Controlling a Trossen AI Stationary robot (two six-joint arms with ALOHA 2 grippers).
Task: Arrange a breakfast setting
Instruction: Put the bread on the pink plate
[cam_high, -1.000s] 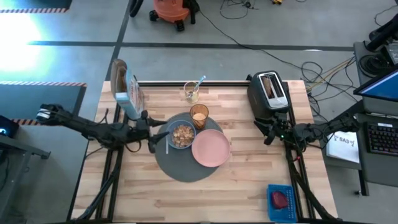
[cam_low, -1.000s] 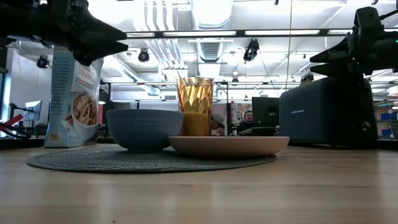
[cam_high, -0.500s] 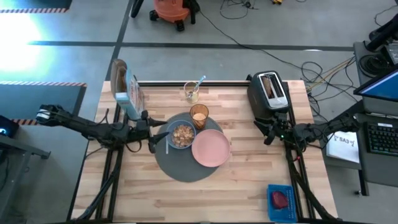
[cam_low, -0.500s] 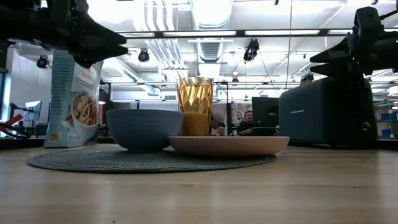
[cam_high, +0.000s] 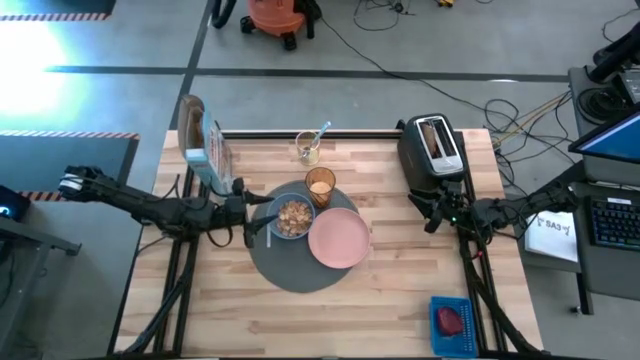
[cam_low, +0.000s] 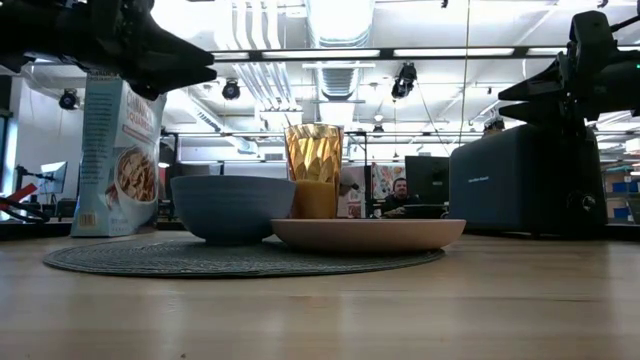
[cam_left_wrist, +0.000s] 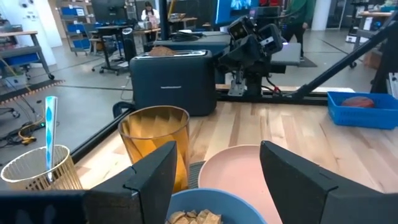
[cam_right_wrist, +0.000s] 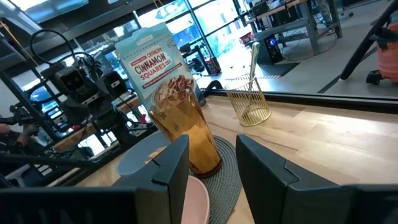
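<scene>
A dark-grey mat (cam_high: 300, 268) lies mid-table. On it stand a blue bowl (cam_high: 292, 216) with cereal, a pink plate (cam_high: 338, 240) and an amber tumbler (cam_high: 320, 185). The light-blue spoon (cam_high: 322, 130) stands in a clear glass (cam_high: 308, 148). The brown toast (cam_high: 432, 137) sticks out of the black toaster's (cam_high: 432, 155) slot. The red piece (cam_high: 451, 320) lies in a blue tray. My left gripper (cam_high: 258, 222) is open and empty, above the bowl's left rim (cam_left_wrist: 205, 208). My right gripper (cam_high: 425, 210) is open and empty, near the toaster's near side.
A cereal box (cam_high: 203, 145) stands at the far left, behind my left arm. The blue tray (cam_high: 453, 322) sits at the near right corner. The toaster stands at the far right. Bare wood lies near the table's front edge (cam_high: 300, 330).
My left gripper has gone a little toward the table's right edge, toward the blue bowl, staying open and above the table.
</scene>
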